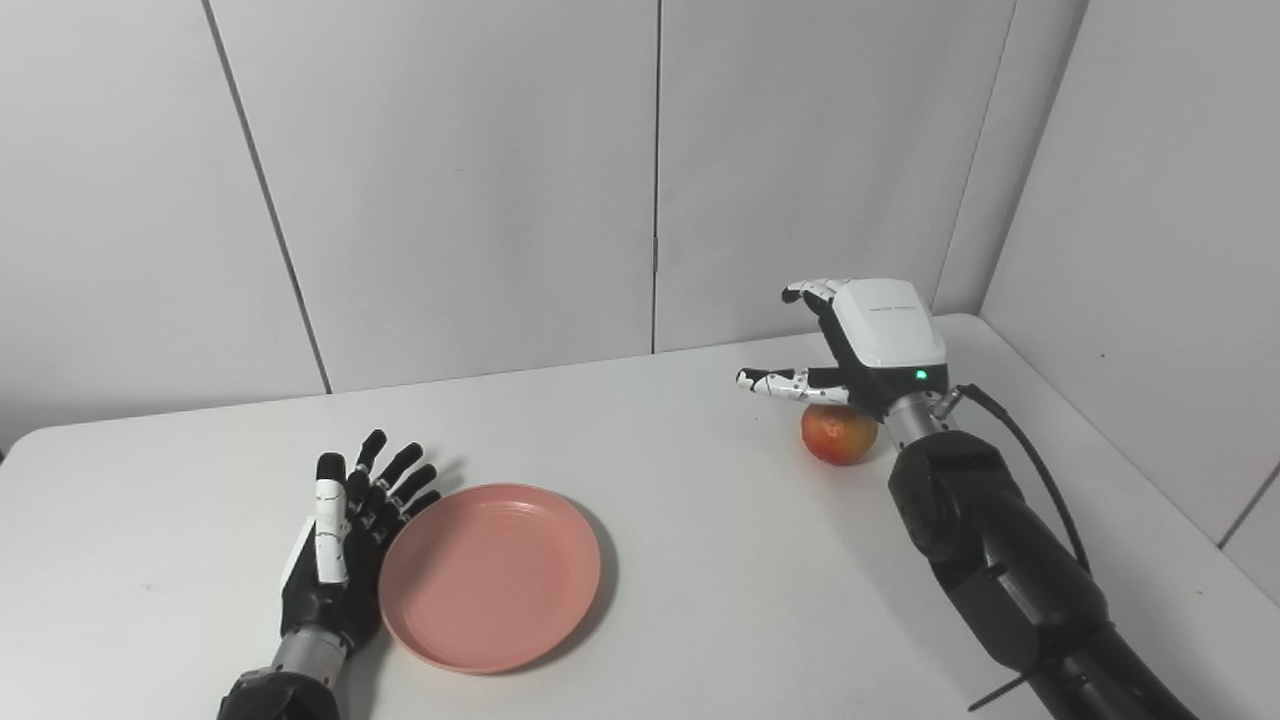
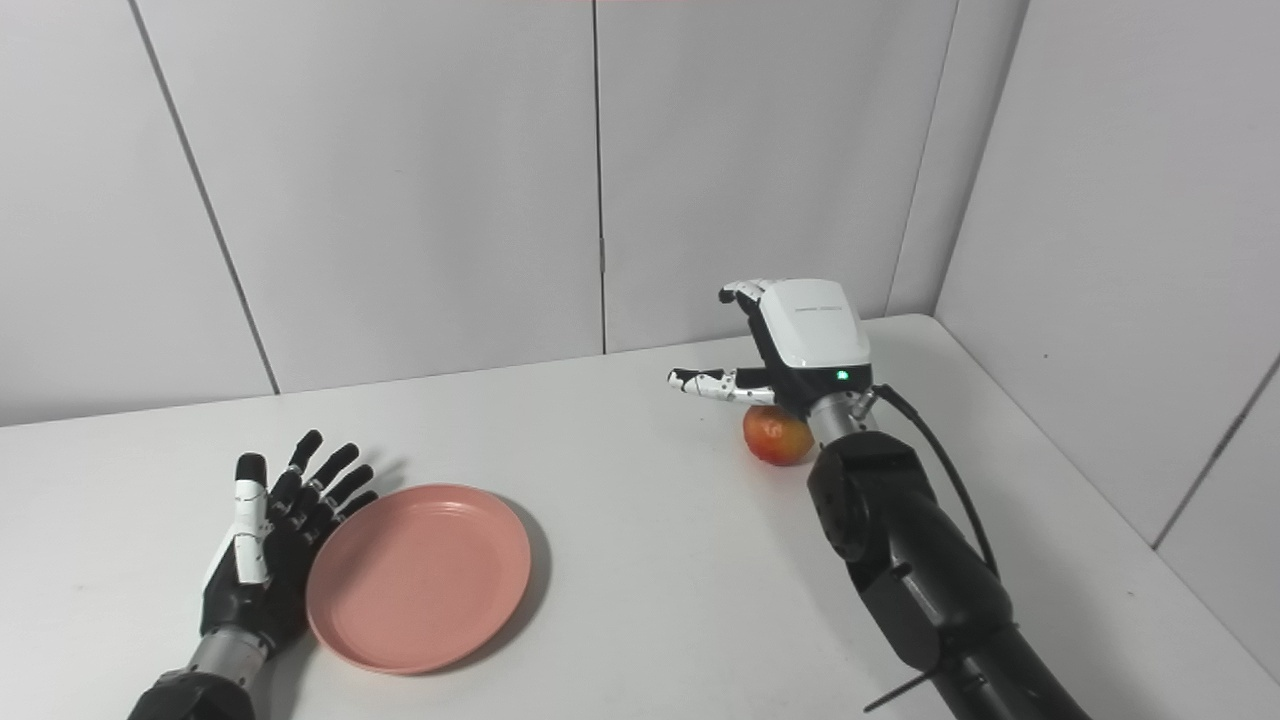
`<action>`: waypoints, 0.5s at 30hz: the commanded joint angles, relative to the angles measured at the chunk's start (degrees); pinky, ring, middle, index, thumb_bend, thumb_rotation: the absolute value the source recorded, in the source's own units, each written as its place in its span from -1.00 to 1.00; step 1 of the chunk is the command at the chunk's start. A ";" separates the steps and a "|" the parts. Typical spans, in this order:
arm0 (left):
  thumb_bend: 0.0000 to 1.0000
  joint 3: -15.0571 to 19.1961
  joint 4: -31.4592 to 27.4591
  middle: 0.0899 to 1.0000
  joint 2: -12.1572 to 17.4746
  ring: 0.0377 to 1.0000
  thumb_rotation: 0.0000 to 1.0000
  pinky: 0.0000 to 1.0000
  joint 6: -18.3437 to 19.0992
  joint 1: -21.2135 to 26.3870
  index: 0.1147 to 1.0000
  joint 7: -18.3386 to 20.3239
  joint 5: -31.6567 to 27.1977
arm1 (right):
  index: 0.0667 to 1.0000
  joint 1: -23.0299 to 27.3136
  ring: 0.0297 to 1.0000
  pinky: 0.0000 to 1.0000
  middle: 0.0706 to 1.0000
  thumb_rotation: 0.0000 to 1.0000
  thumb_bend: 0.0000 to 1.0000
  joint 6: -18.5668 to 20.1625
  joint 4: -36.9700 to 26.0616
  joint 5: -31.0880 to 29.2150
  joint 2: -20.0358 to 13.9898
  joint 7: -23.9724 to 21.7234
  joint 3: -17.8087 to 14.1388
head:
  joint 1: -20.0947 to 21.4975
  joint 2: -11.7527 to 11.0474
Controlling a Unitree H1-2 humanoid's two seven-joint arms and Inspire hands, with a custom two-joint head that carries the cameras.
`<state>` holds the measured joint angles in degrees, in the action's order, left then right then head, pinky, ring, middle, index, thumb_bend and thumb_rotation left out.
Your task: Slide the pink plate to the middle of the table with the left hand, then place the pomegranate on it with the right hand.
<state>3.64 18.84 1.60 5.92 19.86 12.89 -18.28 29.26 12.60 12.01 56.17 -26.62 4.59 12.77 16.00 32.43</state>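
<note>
On white table [image 1: 700,520], left of centre: pink plate [image 1: 490,575], rigid, light, likely slides easily; left hand [image 1: 345,540] touching its left rim, fingers spread, holding nothing; far right: right hand [image 1: 860,345] poised over pomegranate [image 1: 838,433], fingers wide, thumb extended, not closed; fruit beneath palm, round, firm, smooth, may roll; best grasped around its sides.
</note>
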 commanded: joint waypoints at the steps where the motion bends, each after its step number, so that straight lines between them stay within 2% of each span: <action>1: 0.72 -0.60 -0.23 0.80 -0.05 0.74 0.94 0.69 2.37 -0.53 1.00 -0.27 0.69 | 0.40 3.86 0.49 0.45 0.47 0.69 0.63 -2.52 1.89 1.15 -2.41 2.44 0.48 | -0.01 0.05; 5: 0.70 -0.67 -1.07 0.80 0.09 0.74 0.96 0.70 2.93 -0.77 1.00 -0.33 0.65 | 0.39 4.72 0.47 0.43 0.45 0.65 0.65 -3.19 5.53 0.89 -3.17 3.17 2.04 | 0.10 0.40; 9: 0.72 -0.58 -1.63 0.77 0.23 0.72 0.95 0.69 3.40 -0.90 1.00 -0.31 0.61 | 0.40 4.62 0.48 0.45 0.46 0.66 0.64 -2.28 6.69 0.18 -3.14 1.92 2.86 | -0.07 0.61; 15: 0.71 -0.38 -2.14 0.77 0.39 0.73 0.94 0.69 3.98 -1.00 1.00 -0.33 0.56 | 0.41 3.52 0.49 0.44 0.48 0.62 0.62 0.43 6.75 -2.46 -1.58 -0.12 1.81 | 0.33 0.87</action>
<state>3.52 16.85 1.58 8.18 19.23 12.74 -18.29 30.67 11.46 19.61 54.37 -27.88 4.12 15.75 16.35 33.22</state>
